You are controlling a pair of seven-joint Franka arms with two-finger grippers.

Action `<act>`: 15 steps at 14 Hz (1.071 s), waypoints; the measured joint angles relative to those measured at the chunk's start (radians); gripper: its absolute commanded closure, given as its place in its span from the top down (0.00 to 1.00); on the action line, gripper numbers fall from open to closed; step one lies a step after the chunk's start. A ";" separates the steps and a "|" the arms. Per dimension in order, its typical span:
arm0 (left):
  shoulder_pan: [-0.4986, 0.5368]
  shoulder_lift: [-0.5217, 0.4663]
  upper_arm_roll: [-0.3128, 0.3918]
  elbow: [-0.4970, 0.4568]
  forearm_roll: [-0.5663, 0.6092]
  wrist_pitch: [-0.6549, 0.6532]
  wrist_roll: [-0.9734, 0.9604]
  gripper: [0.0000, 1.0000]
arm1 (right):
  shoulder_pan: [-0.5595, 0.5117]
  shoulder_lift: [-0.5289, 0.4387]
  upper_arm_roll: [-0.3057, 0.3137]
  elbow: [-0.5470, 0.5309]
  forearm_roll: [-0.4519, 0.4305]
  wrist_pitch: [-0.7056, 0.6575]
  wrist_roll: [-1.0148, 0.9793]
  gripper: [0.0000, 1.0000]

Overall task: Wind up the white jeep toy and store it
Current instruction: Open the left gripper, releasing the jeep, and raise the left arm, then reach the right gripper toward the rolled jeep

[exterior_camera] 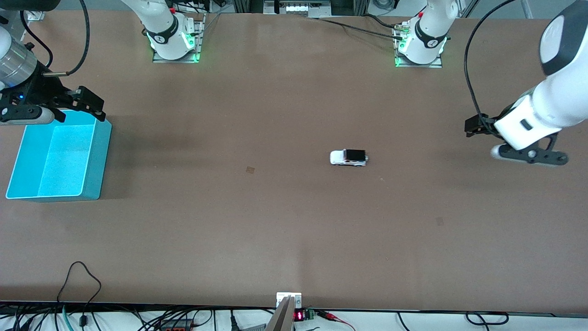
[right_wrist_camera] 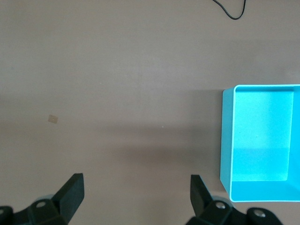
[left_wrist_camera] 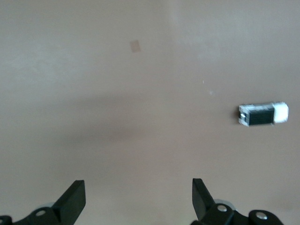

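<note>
The white jeep toy stands on its wheels on the brown table, a little toward the left arm's end from the middle. It also shows in the left wrist view, off to one side of the fingers. My left gripper is open and empty, held over bare table toward the left arm's end, well apart from the jeep. My right gripper is open and empty, over the farther corner of the blue bin.
The blue bin is open-topped and empty at the right arm's end of the table; its wall shows in the right wrist view. A small tan mark lies on the table. Cables run along the table edge nearest the front camera.
</note>
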 measured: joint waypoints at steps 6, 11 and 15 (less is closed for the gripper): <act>-0.176 -0.105 0.245 -0.133 -0.016 0.243 -0.014 1.00 | 0.000 0.000 0.000 0.000 0.000 0.000 0.000 1.00; -0.202 -0.142 0.268 -0.175 -0.016 0.190 -0.013 1.00 | 0.000 0.000 0.000 0.000 0.000 0.000 0.000 1.00; -0.204 -0.149 0.271 -0.174 -0.016 0.159 -0.012 1.00 | 0.000 0.000 0.000 0.000 0.000 0.000 0.000 1.00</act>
